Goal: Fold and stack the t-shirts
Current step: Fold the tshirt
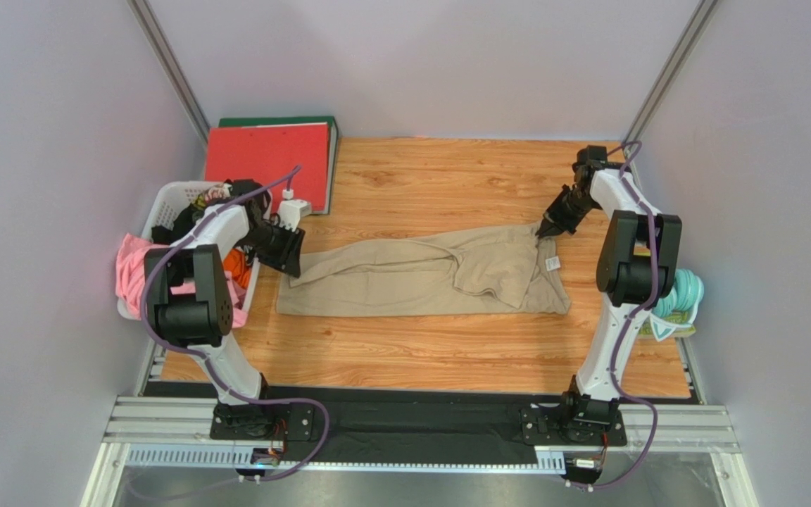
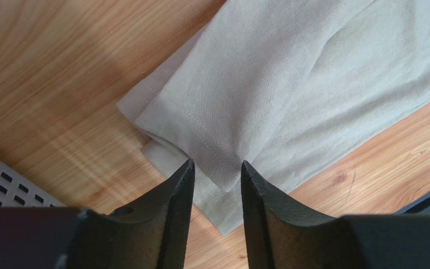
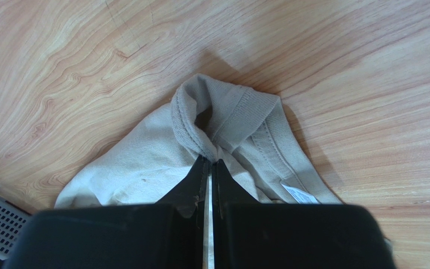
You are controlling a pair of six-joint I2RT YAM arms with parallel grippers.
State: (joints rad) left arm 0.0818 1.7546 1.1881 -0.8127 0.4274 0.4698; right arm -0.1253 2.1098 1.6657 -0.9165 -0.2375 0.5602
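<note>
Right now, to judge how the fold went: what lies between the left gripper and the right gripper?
The tan t-shirt spans the wooden table from left gripper to right gripper; the top view shows nothing else there.

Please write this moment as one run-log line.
t-shirt: folded lengthwise on table | left gripper: open over hem corner | right gripper: shut on collar

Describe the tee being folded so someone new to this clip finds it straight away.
On the wooden table, one cloth lies stretched left to right across the middle: the tee. It is plain tan with a small white label near its right end, unlike the pink and orange clothes in the white basket at the left edge.
</note>
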